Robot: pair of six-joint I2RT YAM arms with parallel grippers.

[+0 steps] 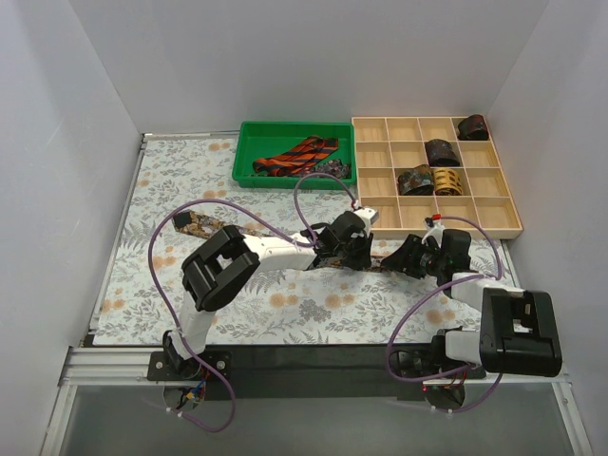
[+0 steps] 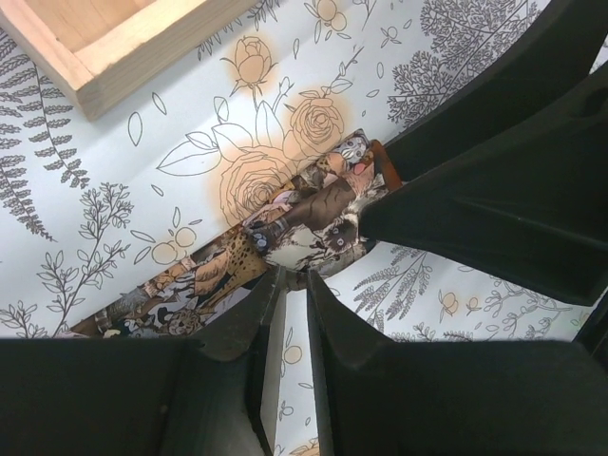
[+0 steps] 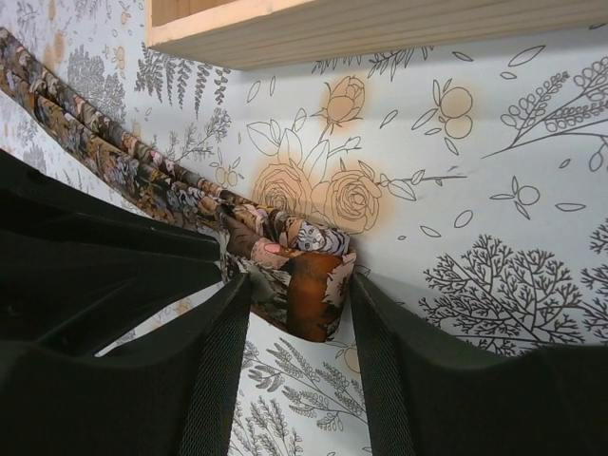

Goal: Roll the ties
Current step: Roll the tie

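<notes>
Counts four coils stowed in the wooden tray (image 1: pixel 489 211) at the far right corner of the table (image 1: pixel 313 309): a dark coil (image 1: pixel 472 126) in the tray's far right compartment, a second dark coil (image 1: pixel 442 152) one row nearer, then a brown-mottled coil (image 1: pixel 415 180) and a gold coil (image 1: pixel 446 180) side by side in the next row.

Works now on a fifth, the mottled tie (image 1: pixel 197 224), stretched flat across the middle of the table from the left side toward the tray's near edge. Shows only a first turn or two at the right-hand end, a small roll (image 3: pixel 313 304); leaves nearly the whole length unrolled.

Pinches the tie's edge just beside that roll with the left gripper (image 2: pixel 290 275), jaws narrow. Straddles the roll with the right gripper (image 3: pixel 299 285), jaws about half apart, pads at both its sides; cannot tell whether pressing or merely touching.

Leaves two more loose in the green bin (image 1: pixel 243 152) at the far edge: a red-black striped tie (image 1: pixel 299 154) and a darker tie (image 1: pixel 332 169) beside it.

Judges the job a little past halfway.
</notes>
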